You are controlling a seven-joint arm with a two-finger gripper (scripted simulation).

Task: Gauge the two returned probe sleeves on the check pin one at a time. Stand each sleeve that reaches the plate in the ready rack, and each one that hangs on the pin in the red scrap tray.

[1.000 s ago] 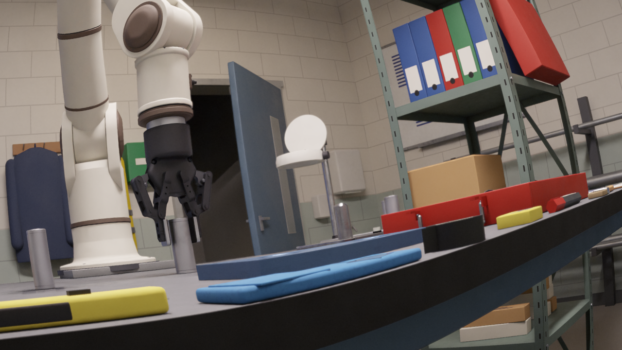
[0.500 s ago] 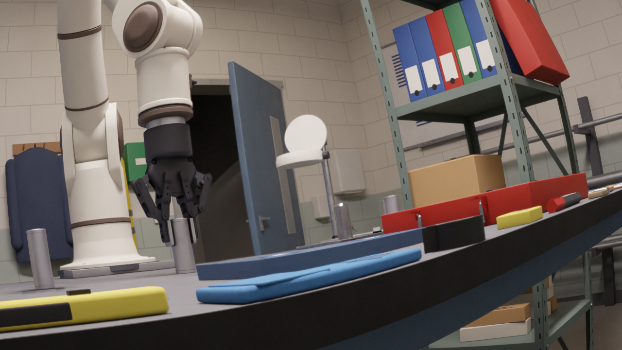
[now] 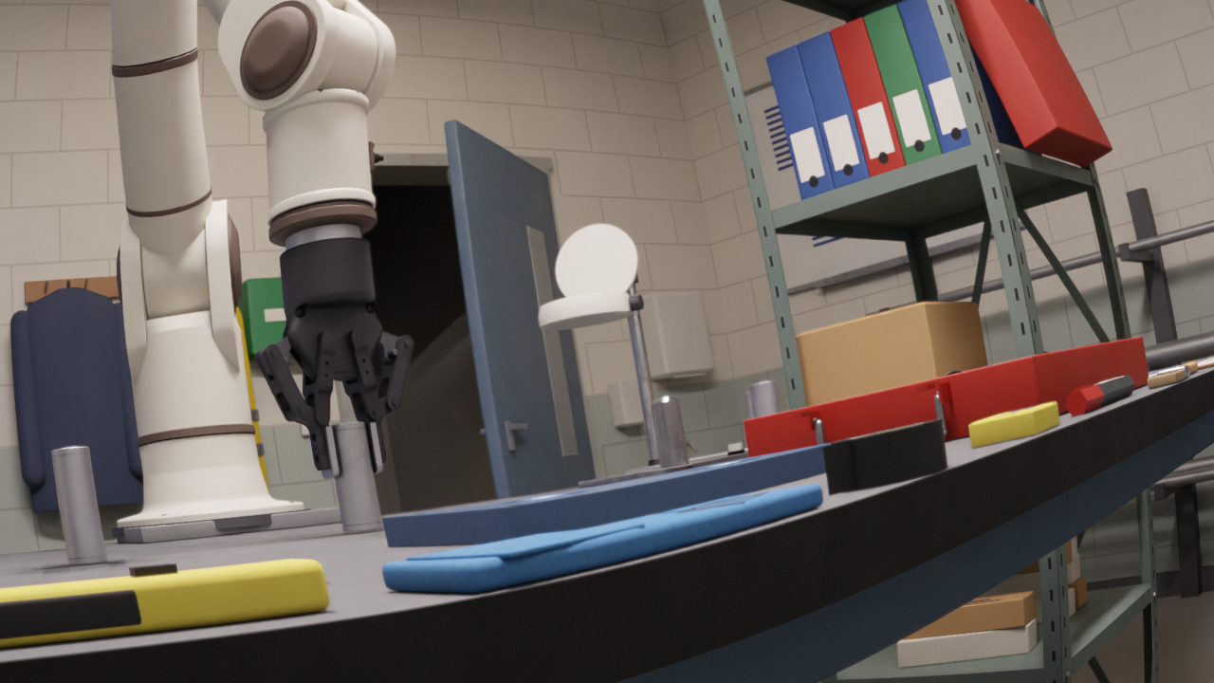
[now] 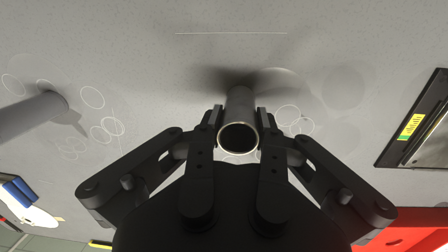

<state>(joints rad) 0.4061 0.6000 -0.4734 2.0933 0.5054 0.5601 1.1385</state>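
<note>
My gripper (image 3: 348, 454) (image 4: 238, 117) reaches straight down over a grey metal probe sleeve (image 3: 356, 480) (image 4: 238, 125) that stands upright on the dark bench, near the arm's base. The sleeve's open top shows as a hollow ring in the wrist camera. A second grey sleeve (image 3: 78, 504) (image 4: 29, 111) stands upright further left. The check pin (image 3: 669, 431) rises from a flat plate beyond the blue pads. The red scrap tray (image 3: 942, 395) lies to the right, with the black ready rack (image 3: 883, 456) in front of it. My fingers are closed on the first sleeve near its top.
The blue tray (image 3: 594, 501) and a blue pad (image 3: 594, 539) lie in front of the sleeve and the pin. A yellow and black tool (image 3: 161, 599) lies at the near left edge. A yellow block (image 3: 1014, 423) and a red-handled tool (image 3: 1099, 393) lie right. A shelf unit (image 3: 925, 195) stands behind the tray.
</note>
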